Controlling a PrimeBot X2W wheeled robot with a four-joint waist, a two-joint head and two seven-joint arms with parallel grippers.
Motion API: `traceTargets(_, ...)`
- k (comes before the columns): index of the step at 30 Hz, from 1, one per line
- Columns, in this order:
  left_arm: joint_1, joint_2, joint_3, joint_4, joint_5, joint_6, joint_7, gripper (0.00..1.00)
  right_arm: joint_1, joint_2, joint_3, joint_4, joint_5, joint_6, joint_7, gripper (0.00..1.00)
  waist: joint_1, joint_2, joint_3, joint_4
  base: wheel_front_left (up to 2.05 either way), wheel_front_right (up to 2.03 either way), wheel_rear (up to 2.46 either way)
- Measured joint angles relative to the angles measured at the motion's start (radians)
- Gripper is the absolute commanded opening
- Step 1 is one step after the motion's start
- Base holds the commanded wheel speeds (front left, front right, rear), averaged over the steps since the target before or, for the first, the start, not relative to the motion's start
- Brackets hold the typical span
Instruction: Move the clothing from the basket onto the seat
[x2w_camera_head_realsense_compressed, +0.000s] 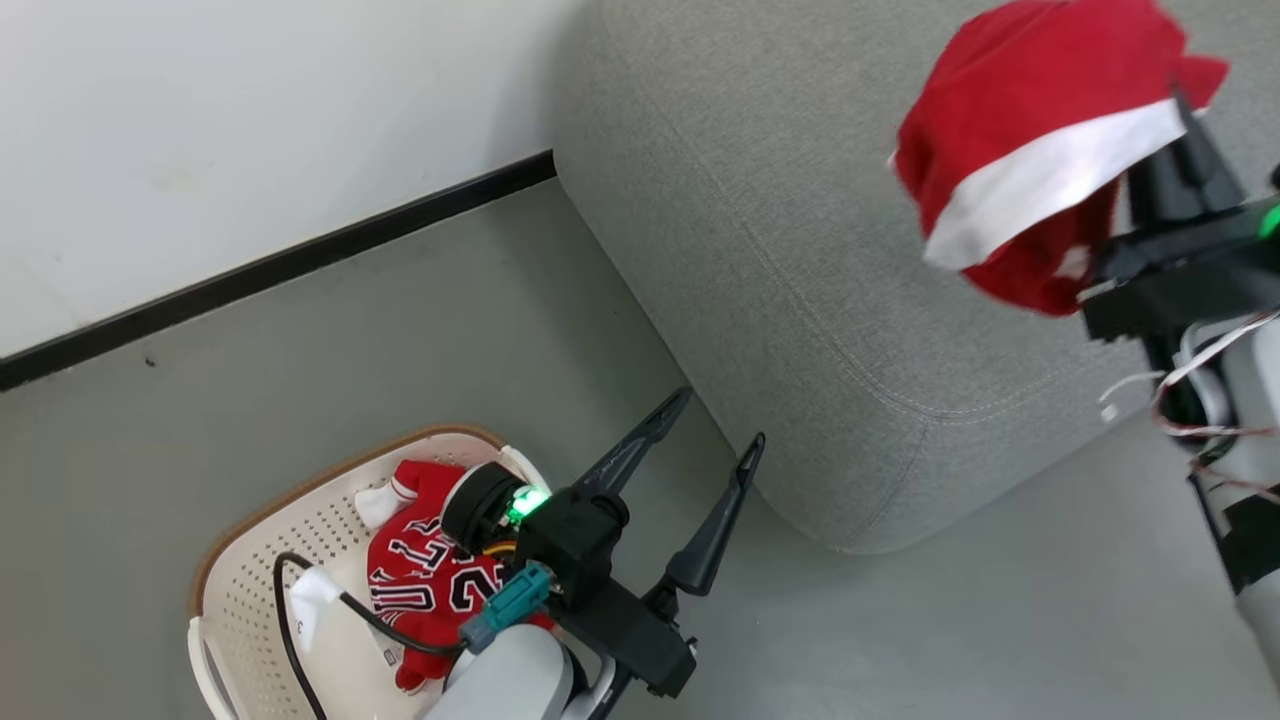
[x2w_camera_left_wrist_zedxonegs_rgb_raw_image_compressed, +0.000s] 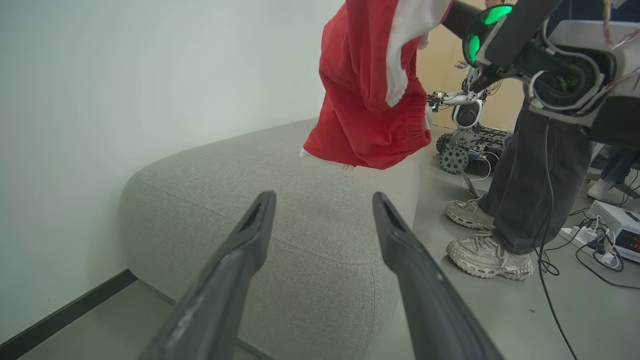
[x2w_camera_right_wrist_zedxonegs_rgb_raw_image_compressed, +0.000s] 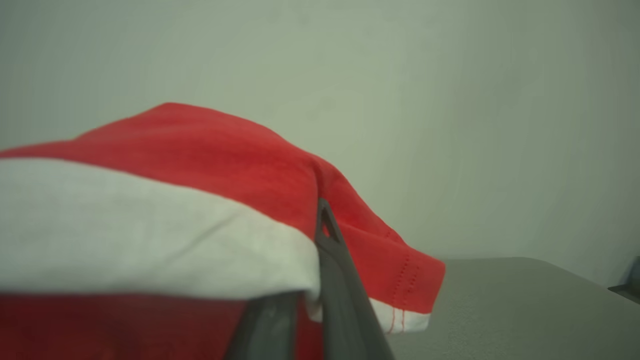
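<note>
Grey floor (x2w_camera_head_realsense_compressed: 300, 330) and a white wall (x2w_camera_head_realsense_compressed: 200, 120) frame the job. The striped red garment (x2w_camera_head_realsense_compressed: 1020, 130) hangs bunched at two o'clock in my head view, and my right claw (x2w_camera_head_realsense_compressed: 1190, 150) is clenched on it; in the right wrist view the cloth drapes over one finger and hides the other's tip. Under it lies the seat (x2w_camera_head_realsense_compressed: 800, 300), the big grey cushion; from the left wrist view the lowest fold is close over its top, though I cannot tell whether it touches. Down at seven o'clock the basket (x2w_camera_head_realsense_compressed: 250, 560) holds the jersey (x2w_camera_head_realsense_compressed: 430, 580), lettering up. My left claw (x2w_camera_head_realsense_compressed: 720, 418) hovers off the basket's three o'clock side, released and empty, fingers aimed at the cushion. Past the seat a person's legs (x2w_camera_left_wrist_zedxonegs_rgb_raw_image_compressed: 535, 165) stand on the floor beside a small wheeled robot (x2w_camera_left_wrist_zedxonegs_rgb_raw_image_compressed: 465, 135).

I judge this the setting-down of the first piece, with the jersey yet to come. To do it well I should carry the bundle in from the rounded edge toward twelve o'clock, lower until the cushion bears the weight, and only then let go. The cloth over my finger may cling, so I should draw back along the finger's line, not sideways, lest the piece be dragged off onto the floor
</note>
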Motion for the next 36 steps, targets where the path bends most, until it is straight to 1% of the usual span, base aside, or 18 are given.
traceTargets(4,-0.001,0.000,-0.015,-0.004,0.000,0.000,0.000,1.00,-0.035,-0.029,-0.042,0.004,0.000,-0.001,0.000,0.00,0.0000,0.0000,0.020,0.020,0.00,0.00,0.00)
traceTargets(9,-0.005,0.001,-0.028,-0.013,0.000,0.000,0.000,1.00,-0.086,-0.076,-0.093,0.042,0.000,-0.001,0.000,0.00,0.0000,-0.0001,0.053,0.048,0.00,0.00,0.00)
traceTargets(11,-0.011,0.001,-0.032,-0.016,0.000,0.000,0.000,1.00,-0.104,-0.090,-0.110,0.056,0.000,-0.008,0.000,0.00,0.0001,0.0000,0.070,0.060,0.00,0.00,0.00)
traceTargets(18,-0.041,0.018,-0.050,-0.035,0.010,0.000,0.000,1.00,-0.154,-0.118,-0.158,0.095,0.003,-0.011,0.000,0.00,0.0001,0.0000,0.138,0.098,0.00,0.00,0.00)
traceTargets(19,-0.046,0.021,-0.052,-0.039,0.013,0.000,0.000,1.00,-0.160,-0.121,-0.164,0.096,0.003,-0.017,0.000,0.00,0.0001,0.0000,0.150,0.103,0.00,0.00,0.00)
traceTargets(22,-0.066,0.028,-0.059,-0.046,0.023,0.000,0.000,1.00,-0.188,-0.128,-0.180,0.105,0.003,-0.019,0.000,0.00,0.0001,0.0000,0.184,0.118,0.00,0.00,0.00)
traceTargets(25,-0.089,0.033,-0.065,-0.052,0.025,0.000,0.000,1.00,-0.220,-0.139,-0.201,0.112,0.003,-0.033,0.000,0.00,0.0002,0.0000,0.220,0.133,0.00,0.00,0.00)
traceTargets(28,-0.110,0.035,-0.071,-0.055,0.025,0.000,0.000,1.00,-0.252,-0.160,-0.223,0.129,0.003,-0.038,0.000,0.00,0.0002,0.0000,0.256,0.148,0.00,0.00,0.00)
traceTargets(30,-0.123,0.038,-0.076,-0.055,0.026,0.000,0.000,1.00,-0.270,-0.174,-0.235,0.132,0.003,-0.054,0.000,0.00,0.0002,0.0001,0.279,0.159,0.00,0.00,0.00)
traceTargets(36,-0.152,0.046,-0.085,-0.057,0.026,0.000,0.000,1.00,-0.336,-0.222,-0.286,0.168,0.003,-0.081,0.000,0.00,0.0001,0.0001,0.344,0.191,0.00,0.00,0.00)
